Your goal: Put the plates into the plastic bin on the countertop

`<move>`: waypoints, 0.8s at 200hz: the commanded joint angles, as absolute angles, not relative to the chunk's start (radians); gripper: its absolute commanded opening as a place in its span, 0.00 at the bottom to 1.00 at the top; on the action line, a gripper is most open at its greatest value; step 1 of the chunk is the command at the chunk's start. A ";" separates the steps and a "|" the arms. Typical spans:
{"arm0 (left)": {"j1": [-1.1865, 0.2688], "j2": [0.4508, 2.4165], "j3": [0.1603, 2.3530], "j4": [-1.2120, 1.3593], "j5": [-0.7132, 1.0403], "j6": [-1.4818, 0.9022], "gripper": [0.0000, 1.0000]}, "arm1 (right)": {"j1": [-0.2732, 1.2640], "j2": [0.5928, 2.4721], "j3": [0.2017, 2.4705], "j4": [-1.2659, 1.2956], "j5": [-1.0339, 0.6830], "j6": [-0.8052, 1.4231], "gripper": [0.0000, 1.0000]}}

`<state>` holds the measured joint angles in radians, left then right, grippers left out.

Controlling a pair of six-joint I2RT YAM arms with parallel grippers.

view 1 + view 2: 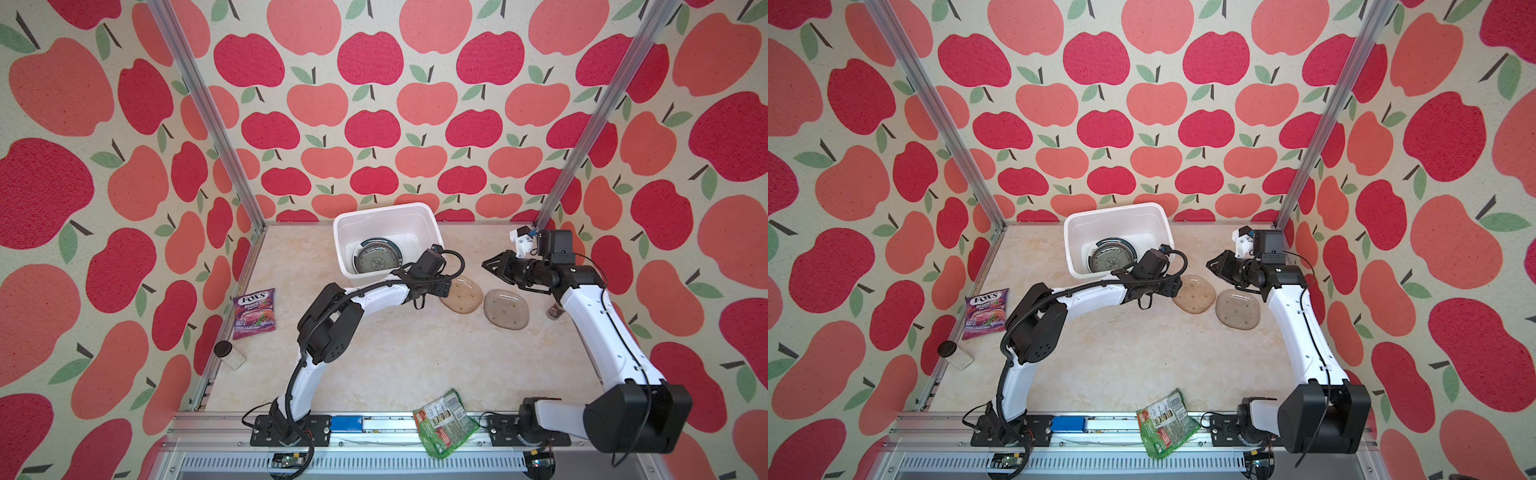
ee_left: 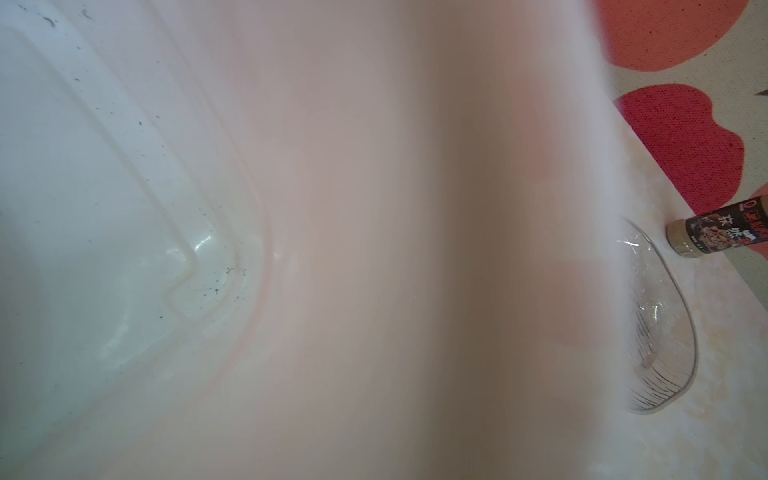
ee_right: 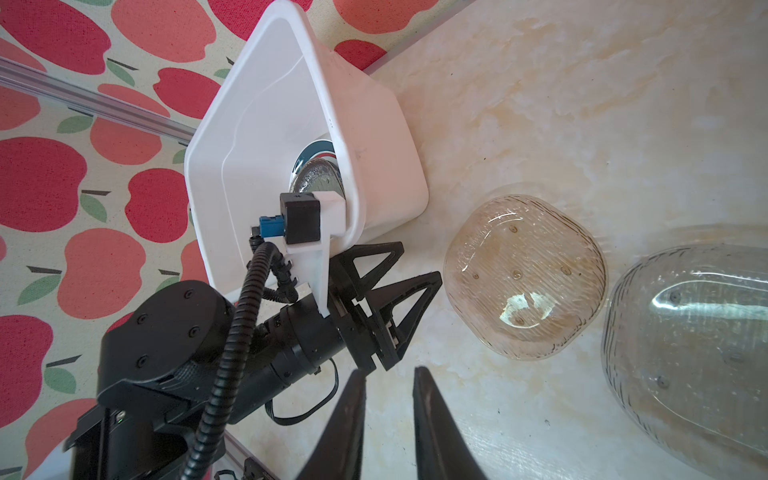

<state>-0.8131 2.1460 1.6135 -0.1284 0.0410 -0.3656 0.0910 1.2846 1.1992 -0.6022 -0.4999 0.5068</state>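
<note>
The white plastic bin (image 1: 382, 208) (image 1: 1113, 206) stands at the back of the countertop (image 1: 395, 365). It holds stacked plates (image 1: 376, 257) (image 3: 320, 166): a teal-rimmed one under a glassy one. Two amber glass plates lie on the countertop to its right, one nearer the bin (image 1: 465, 297) (image 3: 523, 274) and one further right (image 1: 506, 308) (image 3: 698, 353). My left gripper (image 1: 442, 286) (image 3: 421, 259) is open and empty outside the bin's front right corner, beside the nearer amber plate. My right gripper (image 1: 484, 262) (image 3: 387, 370) hovers right of the bin, slightly open, holding nothing.
A purple FOX'S bag (image 1: 254, 312) and a black-lidded jar (image 1: 229, 354) lie at the left edge. A green packet (image 1: 446, 422) overhangs the front rail. A spice bottle (image 1: 555, 311) (image 2: 715, 237) stands by the right arm. The bin's wall (image 2: 374, 208) blurs the left wrist view.
</note>
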 commanded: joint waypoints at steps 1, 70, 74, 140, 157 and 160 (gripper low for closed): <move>-0.773 2.168 1.566 -0.346 0.047 -0.340 0.78 | 0.086 1.273 1.204 -0.597 -0.517 0.526 0.24; -0.683 2.109 1.620 -0.325 0.104 -0.270 0.87 | 0.101 1.353 1.191 -0.599 -0.514 0.491 0.30; -0.681 2.102 1.626 -0.324 0.107 -0.264 0.88 | 0.100 1.358 1.188 -0.597 -0.514 0.490 0.31; -0.699 2.004 1.639 -0.365 0.175 -0.202 0.98 | 0.101 1.423 1.129 -0.553 -0.476 0.452 0.36; -0.720 1.958 1.591 -0.362 0.161 -0.192 0.99 | 0.099 1.437 1.110 -0.538 -0.469 0.442 0.36; -0.724 1.949 1.580 -0.362 0.158 -0.192 0.99 | 0.101 1.440 1.108 -0.537 -0.468 0.439 0.36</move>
